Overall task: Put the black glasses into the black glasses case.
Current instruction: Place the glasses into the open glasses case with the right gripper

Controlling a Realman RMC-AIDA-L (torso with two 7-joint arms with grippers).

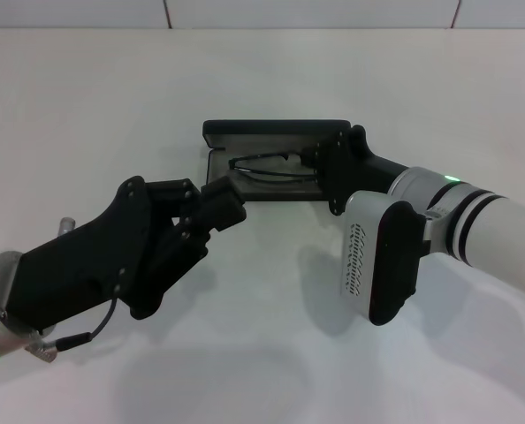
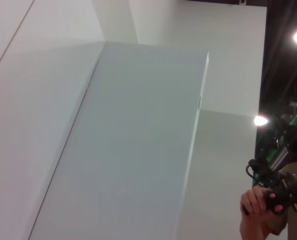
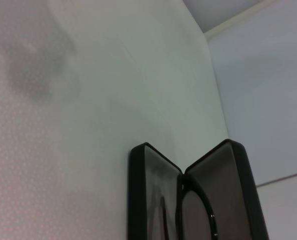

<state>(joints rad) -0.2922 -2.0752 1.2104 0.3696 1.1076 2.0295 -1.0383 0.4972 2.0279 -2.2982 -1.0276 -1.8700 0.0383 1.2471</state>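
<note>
Black glasses [image 1: 267, 168] are pinched by the right gripper [image 1: 320, 163] over the black glasses case [image 1: 271, 163]; a temple could snag on its rim. The left gripper's [image 1: 232, 201] fingers are nearly closed.

The left gripper [image 1: 216, 208] is matte black, built from angular linkage plates fastened with small round screws. Behind it, a thin black cable [image 1: 86, 334] loops along the housing to a small metal connector, and a silver-white wrist ring carries a green indicator light. The right gripper [image 1: 326, 168] is also black. Its wrist is white with black bands and a green light. A white module with a black cover and vent slots sits behind the fingers.
</note>
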